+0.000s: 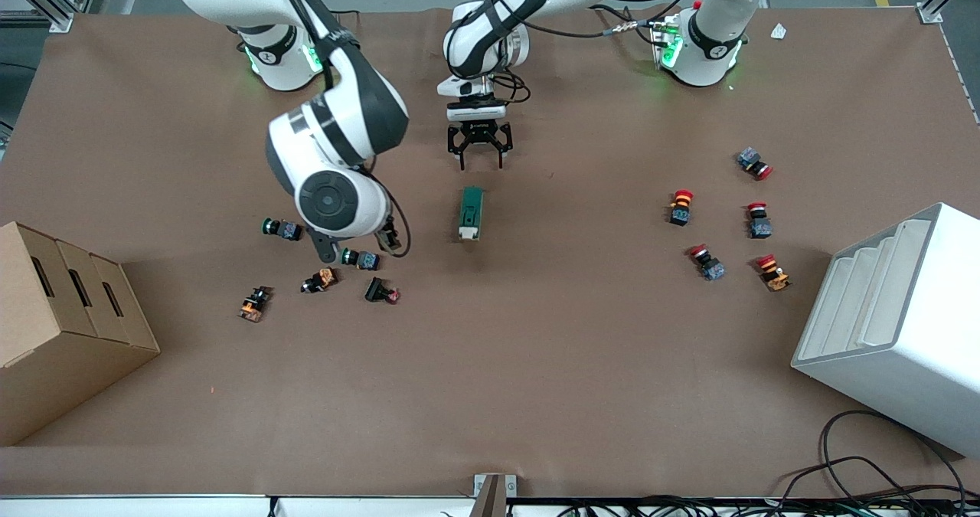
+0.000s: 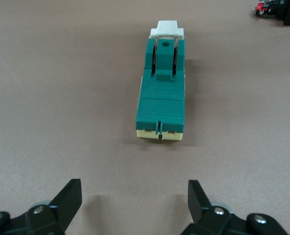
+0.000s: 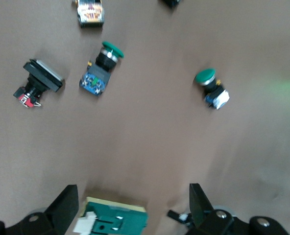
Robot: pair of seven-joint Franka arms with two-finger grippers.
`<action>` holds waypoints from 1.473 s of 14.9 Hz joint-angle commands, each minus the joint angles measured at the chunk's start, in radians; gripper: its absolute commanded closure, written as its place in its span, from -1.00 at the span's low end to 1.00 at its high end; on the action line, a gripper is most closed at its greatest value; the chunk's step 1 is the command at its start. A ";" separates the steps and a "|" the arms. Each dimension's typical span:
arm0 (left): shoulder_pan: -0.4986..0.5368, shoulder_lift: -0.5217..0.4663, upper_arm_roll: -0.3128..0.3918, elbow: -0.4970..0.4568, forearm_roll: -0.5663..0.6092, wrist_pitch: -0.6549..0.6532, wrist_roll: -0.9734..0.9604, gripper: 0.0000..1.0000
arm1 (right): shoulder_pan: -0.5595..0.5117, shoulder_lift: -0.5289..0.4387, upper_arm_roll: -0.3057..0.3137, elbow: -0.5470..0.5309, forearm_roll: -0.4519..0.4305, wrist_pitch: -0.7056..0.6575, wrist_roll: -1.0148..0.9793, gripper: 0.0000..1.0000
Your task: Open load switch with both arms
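The load switch is a dark-green block lying flat mid-table, its white lever end toward the front camera. My left gripper hangs open just above the table, close to the switch's end away from the lever. In the left wrist view the switch lies ahead of the open left gripper, untouched. My right gripper is open, over the table between the green push buttons and the switch. The switch shows between its fingers without touching them. In the front view its own wrist mostly hides it.
Green, orange and black push buttons lie around the right hand. Red-capped buttons are scattered toward the left arm's end. A cardboard box and a white bin stand at the two table ends.
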 commanded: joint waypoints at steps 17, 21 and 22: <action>-0.012 0.051 0.017 0.028 0.172 -0.012 -0.127 -0.92 | 0.149 0.321 0.024 0.164 0.042 0.219 0.395 -1.00; -0.020 0.068 0.017 0.030 0.176 -0.013 -0.129 -0.92 | 0.141 0.320 0.044 0.170 0.079 0.180 0.386 -1.00; -0.022 0.071 0.017 0.030 0.176 -0.013 -0.126 -0.92 | 0.129 0.320 0.062 0.180 0.079 0.159 0.386 -1.00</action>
